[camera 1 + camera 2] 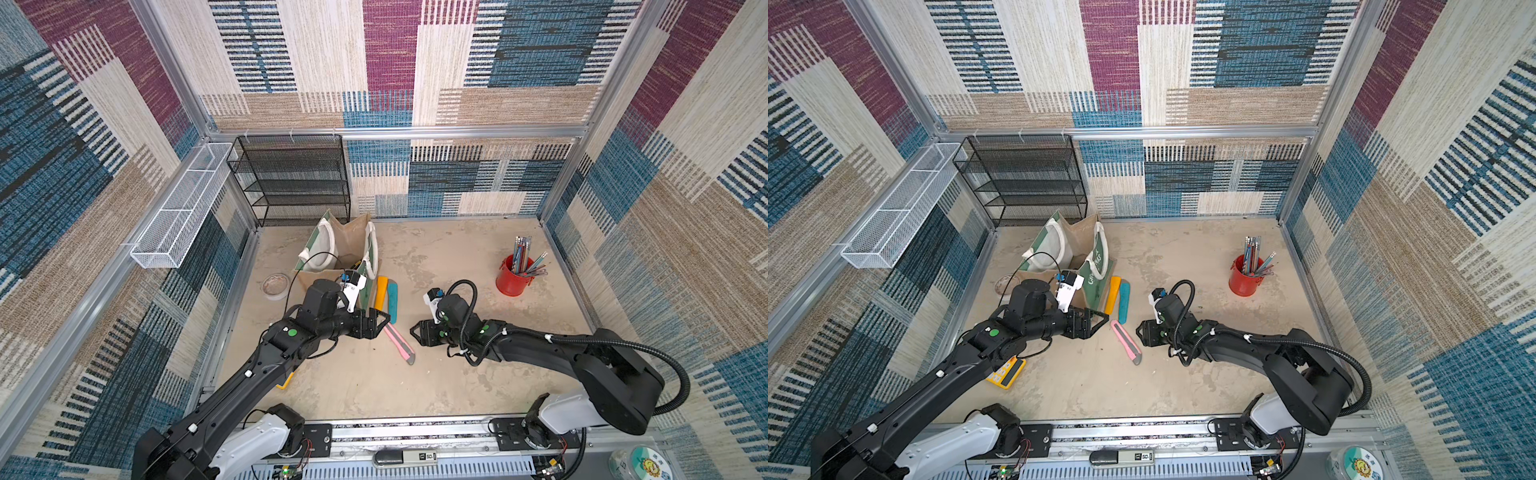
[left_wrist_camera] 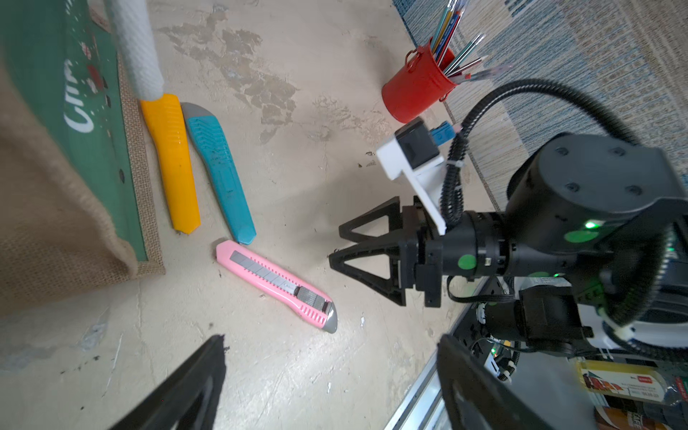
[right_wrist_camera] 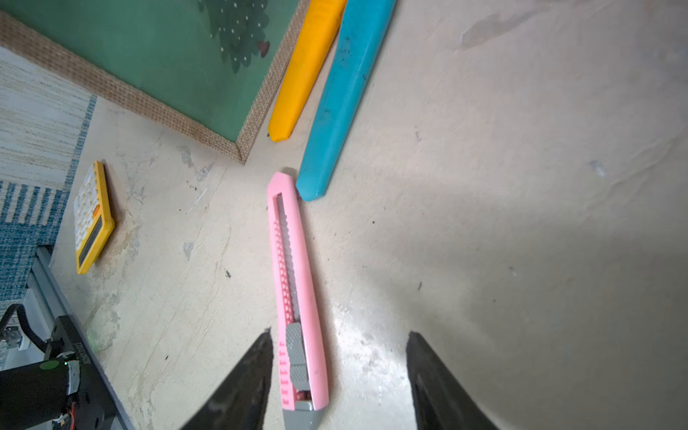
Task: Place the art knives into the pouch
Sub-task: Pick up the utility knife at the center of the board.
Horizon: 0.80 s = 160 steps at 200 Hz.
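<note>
Pouch (image 1: 351,239) stands open-mouthed at the table's (image 1: 457,374) far left. Left gripper (image 1: 384,326): jaws spread wide, holding nothing. Right gripper (image 1: 414,336): jaws partly apart, holding nothing. Pink art knife (image 1: 399,343) lies flat between them, outside the pouch.

The worktop (image 1: 457,374) carries the pouch (image 1: 349,241). Just beside it lie the yellow knife (image 1: 380,293) and teal knife (image 1: 393,301); near it, pink knife (image 1: 401,347), tape roll (image 1: 275,285), calculator (image 1: 1006,372); well apart, red cup (image 1: 511,282).

White "MAS" on green panel of the pouch (image 1: 1096,291)
</note>
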Motion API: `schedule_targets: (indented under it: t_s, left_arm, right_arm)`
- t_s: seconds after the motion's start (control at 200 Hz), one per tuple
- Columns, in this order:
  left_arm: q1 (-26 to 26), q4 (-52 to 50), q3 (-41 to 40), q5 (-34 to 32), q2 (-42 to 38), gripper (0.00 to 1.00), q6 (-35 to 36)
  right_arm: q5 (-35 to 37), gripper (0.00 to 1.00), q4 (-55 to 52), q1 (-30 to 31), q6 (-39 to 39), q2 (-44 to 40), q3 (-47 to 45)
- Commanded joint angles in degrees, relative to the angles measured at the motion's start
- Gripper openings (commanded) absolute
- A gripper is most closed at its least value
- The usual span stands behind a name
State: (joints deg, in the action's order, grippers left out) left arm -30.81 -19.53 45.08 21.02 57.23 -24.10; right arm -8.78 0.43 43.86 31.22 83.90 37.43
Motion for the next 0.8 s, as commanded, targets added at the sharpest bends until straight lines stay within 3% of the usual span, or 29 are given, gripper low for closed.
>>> schedule_targets:
  t_s: [0.0, 0.165, 0.406, 0.796]
  left_arm:
    - [0.00, 4.54, -0.23, -0.37, -0.19, 0.89, -1.71]
    - [-0.04, 7.44, -0.17, 1.00, 0.60, 0.88, -2.60]
    - [-0.04, 8.18, 0.09, 1.30, 1.10, 0.88, -2.71]
    - [-0.04, 8.63, 0.19, 2.76, 2.67, 0.88, -3.12]
  right_arm:
    - [-1.28, 0.56, 1.37, 1.03, 1.45, 2.05, 0.99]
    - [-1.26, 0.53, 0.73, 2.76, 2.08, 3.79, 1.41]
    - [-1.42, 0.37, -2.14, 4.01, 3.75, 5.92, 2.29]
    - [-1.20, 0.37, -3.52, 5.71, 5.25, 5.78, 2.64]
